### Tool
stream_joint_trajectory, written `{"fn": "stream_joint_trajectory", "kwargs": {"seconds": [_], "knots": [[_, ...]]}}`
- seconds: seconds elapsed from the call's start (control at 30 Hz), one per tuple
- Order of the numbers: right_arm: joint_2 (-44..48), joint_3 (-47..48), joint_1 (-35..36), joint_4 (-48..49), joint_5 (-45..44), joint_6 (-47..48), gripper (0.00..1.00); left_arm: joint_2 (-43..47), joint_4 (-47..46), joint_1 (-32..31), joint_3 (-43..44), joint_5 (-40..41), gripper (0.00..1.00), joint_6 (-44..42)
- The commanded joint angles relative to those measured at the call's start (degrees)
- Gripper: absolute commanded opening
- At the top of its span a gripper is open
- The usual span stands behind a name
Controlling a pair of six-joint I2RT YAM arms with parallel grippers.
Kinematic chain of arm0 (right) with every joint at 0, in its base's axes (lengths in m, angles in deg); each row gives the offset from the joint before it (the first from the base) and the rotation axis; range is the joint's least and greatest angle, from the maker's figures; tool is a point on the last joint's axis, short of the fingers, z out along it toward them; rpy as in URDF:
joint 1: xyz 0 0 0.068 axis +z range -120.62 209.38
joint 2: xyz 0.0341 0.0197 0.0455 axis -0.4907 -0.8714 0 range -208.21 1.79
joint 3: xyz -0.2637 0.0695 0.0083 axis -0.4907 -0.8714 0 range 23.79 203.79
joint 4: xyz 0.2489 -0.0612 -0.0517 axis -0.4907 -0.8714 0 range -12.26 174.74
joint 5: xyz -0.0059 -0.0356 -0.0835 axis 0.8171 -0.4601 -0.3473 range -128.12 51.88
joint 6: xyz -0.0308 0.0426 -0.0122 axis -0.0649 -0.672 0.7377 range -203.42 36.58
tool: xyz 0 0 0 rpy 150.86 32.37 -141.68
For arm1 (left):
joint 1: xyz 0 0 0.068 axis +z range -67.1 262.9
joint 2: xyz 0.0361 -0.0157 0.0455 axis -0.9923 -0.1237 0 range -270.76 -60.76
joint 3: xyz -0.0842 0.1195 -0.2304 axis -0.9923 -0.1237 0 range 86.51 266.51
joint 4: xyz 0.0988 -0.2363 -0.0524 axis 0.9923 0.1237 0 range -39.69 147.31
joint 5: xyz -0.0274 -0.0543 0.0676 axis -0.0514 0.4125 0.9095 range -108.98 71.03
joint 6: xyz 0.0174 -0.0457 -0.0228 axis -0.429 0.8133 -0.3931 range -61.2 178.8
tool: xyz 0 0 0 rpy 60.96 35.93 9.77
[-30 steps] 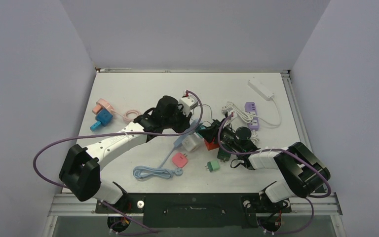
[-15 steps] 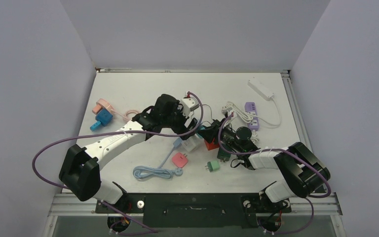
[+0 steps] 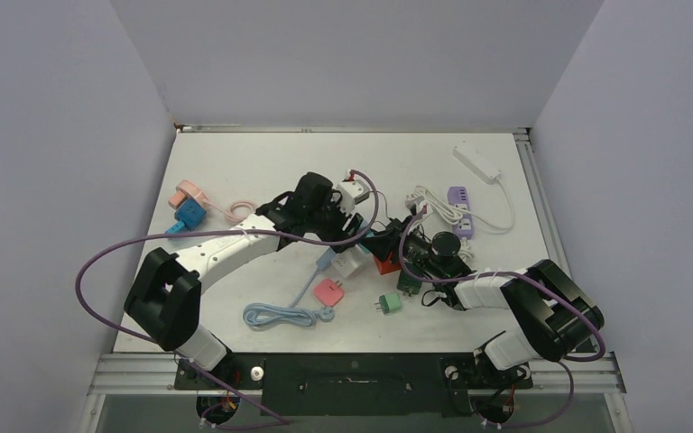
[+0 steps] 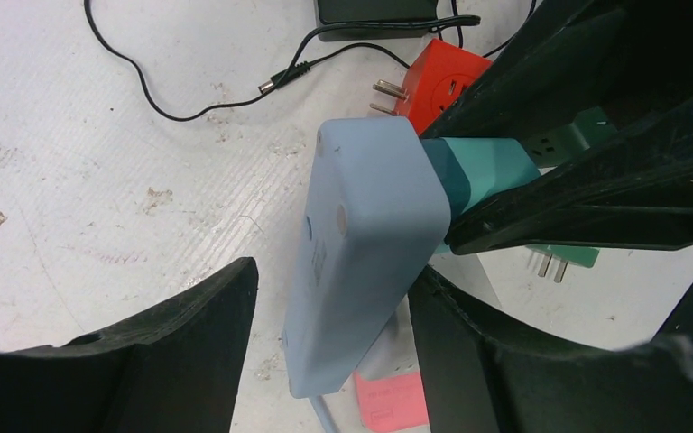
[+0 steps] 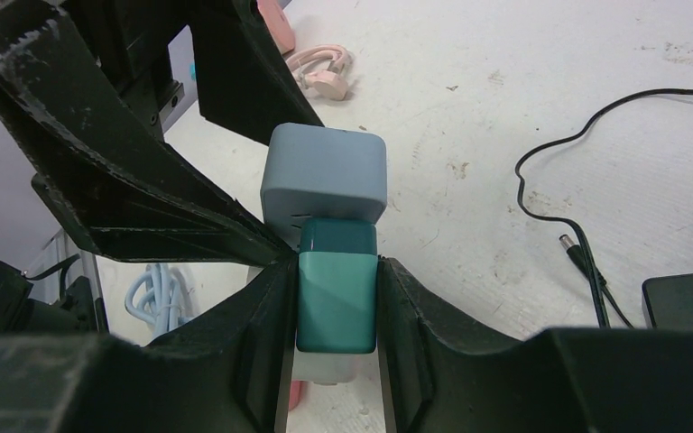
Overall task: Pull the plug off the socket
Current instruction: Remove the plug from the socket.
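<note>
A light blue socket block [image 4: 361, 244] with a teal plug [image 4: 483, 167] pushed into its end hangs just above the table. My right gripper [image 5: 336, 316] is shut on the teal plug [image 5: 337, 289], with the socket [image 5: 325, 176] just beyond its fingertips. My left gripper [image 4: 329, 334] is open around the socket: the right finger lies close against it and the left finger [image 4: 189, 334] stands apart. In the top view the two grippers meet mid-table, left [image 3: 341, 236] and right [image 3: 379, 242].
A red adapter [image 4: 447, 86], green adapters [image 4: 568, 144], a pink block [image 3: 328, 291] and a white cube [image 3: 350, 263] lie close around. A coiled blue cable [image 3: 275, 315] lies in front; a black power brick [image 5: 686, 302] and its lead, and white and purple strips [image 3: 461, 200], lie to the right.
My left arm has opened its gripper around the blue socket. The right gripper has stayed still, shut on the plug.
</note>
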Motion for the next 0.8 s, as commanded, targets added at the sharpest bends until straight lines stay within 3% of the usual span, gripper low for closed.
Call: {"fn": "stream_joint_trajectory", "kwargs": {"seconds": [0.0,0.1,0.23,0.33,0.53,0.77], "knots": [[0.36,0.38,1.1,4.6,2.95,0.26,0.05,-1.47,-1.39,-0.62,2.56,-0.45,0.56,0.61],[0.83,0.25,1.09,4.06,2.33,0.49,0.05,-2.23,-1.1,-0.99,2.95,-0.44,0.25,0.46],[2.15,0.82,1.23,-0.18,-0.71,1.43,0.05,-2.1,-1.48,-1.45,2.62,0.02,0.0,0.42],[3.24,1.35,1.98,-3.22,-4.03,1.64,0.05,-1.33,-3.45,-2.66,1.21,3.64,0.0,0.96],[4.98,2.48,4.51,-7.4,-9.1,1.8,0.05,-3.13,-2.45,-6.72,1.4,21.89,0.0,0.17],[6.07,2.29,5.13,-7.8,-9.5,2.73,0.05,-3.7,-2.35,-6.93,1.91,22.79,0.0,0.86]]}}
